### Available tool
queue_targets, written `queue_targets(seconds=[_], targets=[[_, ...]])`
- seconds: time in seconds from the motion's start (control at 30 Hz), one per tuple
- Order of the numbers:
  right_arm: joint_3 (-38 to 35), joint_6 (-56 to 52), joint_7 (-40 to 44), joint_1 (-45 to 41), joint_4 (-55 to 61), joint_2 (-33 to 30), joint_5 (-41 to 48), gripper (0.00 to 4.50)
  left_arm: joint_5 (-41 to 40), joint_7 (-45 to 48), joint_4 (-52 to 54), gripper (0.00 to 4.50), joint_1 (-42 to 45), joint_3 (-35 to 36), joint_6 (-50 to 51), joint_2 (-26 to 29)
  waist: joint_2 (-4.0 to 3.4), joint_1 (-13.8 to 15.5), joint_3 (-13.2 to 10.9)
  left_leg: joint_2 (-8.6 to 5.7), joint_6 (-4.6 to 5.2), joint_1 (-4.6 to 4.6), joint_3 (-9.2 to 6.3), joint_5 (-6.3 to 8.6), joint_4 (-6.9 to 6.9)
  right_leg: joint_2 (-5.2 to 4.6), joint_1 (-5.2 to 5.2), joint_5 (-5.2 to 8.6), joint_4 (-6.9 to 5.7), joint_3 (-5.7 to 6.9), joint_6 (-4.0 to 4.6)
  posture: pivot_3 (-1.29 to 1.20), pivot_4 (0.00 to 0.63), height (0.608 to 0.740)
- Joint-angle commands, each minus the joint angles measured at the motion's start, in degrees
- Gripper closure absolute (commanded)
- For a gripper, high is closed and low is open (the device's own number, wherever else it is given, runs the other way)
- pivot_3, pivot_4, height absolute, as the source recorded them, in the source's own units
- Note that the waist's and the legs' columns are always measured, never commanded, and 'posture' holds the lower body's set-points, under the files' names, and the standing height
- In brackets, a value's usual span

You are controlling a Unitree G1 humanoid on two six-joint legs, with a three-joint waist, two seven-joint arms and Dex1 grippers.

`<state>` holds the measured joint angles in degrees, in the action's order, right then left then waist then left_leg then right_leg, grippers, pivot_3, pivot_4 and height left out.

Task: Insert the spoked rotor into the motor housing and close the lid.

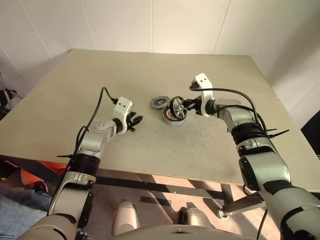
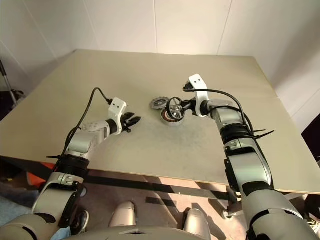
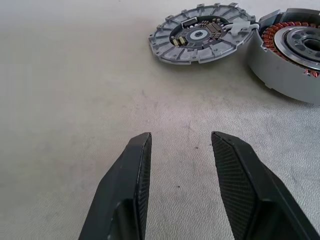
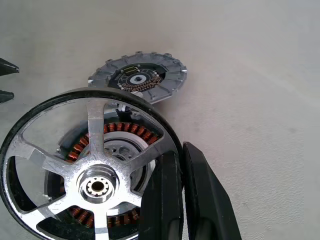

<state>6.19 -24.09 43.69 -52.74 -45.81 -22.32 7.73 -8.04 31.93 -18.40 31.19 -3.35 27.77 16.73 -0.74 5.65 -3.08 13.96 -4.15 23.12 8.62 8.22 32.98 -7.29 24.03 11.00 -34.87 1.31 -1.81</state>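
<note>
1. The spoked rotor (image 4: 87,175), a silver metal wheel with a dark rim, six spokes and a bright hub, is held on edge by the right gripper (image 4: 177,165), whose two black fingers are pinched together on its rim.
2. The rotor hangs directly above the motor housing (image 3: 292,55), a shallow silver metal cup with an orange-copper winding ring, which sits on the beige table (image 1: 150,70).
3. Just beside the housing lies a flat grey toothed disc (image 3: 200,32) with a dark centre carrying small electronic parts; it lies flat, touching or nearly touching the housing.
4. The left gripper (image 3: 180,165) hovers low over bare table, fingers apart and empty, pointing toward the disc and housing, well short of both.
5. No readable writing on any part.
</note>
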Motion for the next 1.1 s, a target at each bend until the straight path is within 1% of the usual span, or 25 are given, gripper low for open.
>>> queue_targets(seconds=[0.03, 0.17, 0.27, 0.37, 0.6, 0.8, 0.93, 1.03, 1.1], targets=[[-1.0, 1.9, 1.1, -2.4, 1.0, -0.3, -0.5, 4.48, -0.3, -0.3, 1.6, 2.49, 1.1, 0.8, -0.6, 0.2, 0.00, 0.0, 0.0, 0.01, 0.00, 0.00, 0.00, 0.00, 0.00, 0.01, 0.00, 0.00, 0.00, 0.00, 0.00, 0.00, 0.000, 0.740], [-0.9, 2.2, 1.5, -2.5, 0.6, 0.0, -1.1, 4.48, -0.3, -0.3, 1.4, 2.49, 1.2, 0.8, -0.6, 0.1, 0.00, 0.0, 0.0, 0.02, 0.01, 0.00, 0.00, 0.00, 0.01, 0.02, 0.00, 0.00, 0.00, 0.00, 0.01, 0.00, 0.000, 0.740], [-1.0, 2.5, 1.4, -2.6, 0.4, 0.2, -1.5, 3.81, -0.3, -0.3, 1.5, 2.49, 1.1, 0.9, -0.6, 0.2, 0.00, 0.0, 0.0, 0.02, 0.02, 0.00, 0.00, 0.00, 0.01, 0.02, 0.00, 0.00, -0.01, 0.00, 0.01, 0.00, 0.000, 0.740], [-1.2, 3.0, 0.6, -2.8, 0.2, 0.4, -1.7, 2.85, -0.3, -0.3, 1.6, 2.49, 0.9, 1.0, -0.5, 0.2, 0.00, 0.0, 0.0, 0.02, 0.07, 0.00, 0.00, 0.04, 0.02, 0.03, 0.00, -0.01, -0.02, 0.00, 0.01, 0.00, 0.000, 0.740], [-2.0, 3.4, 0.4, -3.3, 0.8, 0.0, -1.4, 2.85, -0.4, -0.3, 1.7, 2.49, 0.8, 1.0, -0.3, 0.3, 0.00, 0.0, 0.0, 0.02, 0.19, 0.00, 0.00, 0.11, 0.04, 0.02, 0.00, -0.01, -0.03, 0.00, 0.01, 0.00, 0.000, 0.740], [-3.5, 2.3, 1.1, -2.6, 5.9, -0.5, -0.1, 2.85, -0.3, -0.1, 1.2, 2.49, 1.1, 0.8, -0.5, 0.2, 0.00, 0.0, 0.0, 0.02, 0.20, 0.00, 0.00, 0.11, 0.06, 0.03, 0.00, -0.01, -0.04, 0.00, 0.02, 0.00, 0.000, 0.740], [-3.3, 0.1, 1.1, -0.1, 11.0, -0.1, 0.5, 2.85, -0.3, 0.0, 0.9, 2.49, 1.3, 0.8, -0.6, 0.2, 0.00, 0.0, 0.0, 0.03, 0.20, -0.01, 0.00, 0.11, 0.06, 0.04, -0.01, -0.01, -0.04, -0.01, 0.02, 0.00, 0.000, 0.740], [-2.1, -1.7, 1.0, 3.5, 13.5, 2.0, 0.6, 2.85, -0.2, 0.0, 0.7, 2.49, 1.3, 0.7, -0.7, 0.1, 0.03, 0.0, 0.0, 0.04, 0.20, -0.03, -0.01, 0.11, 0.07, 0.05, -0.04, -0.01, -0.04, 0.00, 0.02, 0.00, 0.000, 0.740], [-1.2, -2.4, 0.6, 5.8, 13.2, 3.9, 0.1, 2.85, -0.2, 0.1, 0.7, 2.49, 1.4, 0.7, -0.6, 0.1, 0.04, 0.0, 0.0, 0.04, 0.20, -0.03, -0.02, 0.11, 0.08, 0.05, -0.05, -0.01, -0.05, -0.01, 0.02, 0.00, 0.000, 0.740]])
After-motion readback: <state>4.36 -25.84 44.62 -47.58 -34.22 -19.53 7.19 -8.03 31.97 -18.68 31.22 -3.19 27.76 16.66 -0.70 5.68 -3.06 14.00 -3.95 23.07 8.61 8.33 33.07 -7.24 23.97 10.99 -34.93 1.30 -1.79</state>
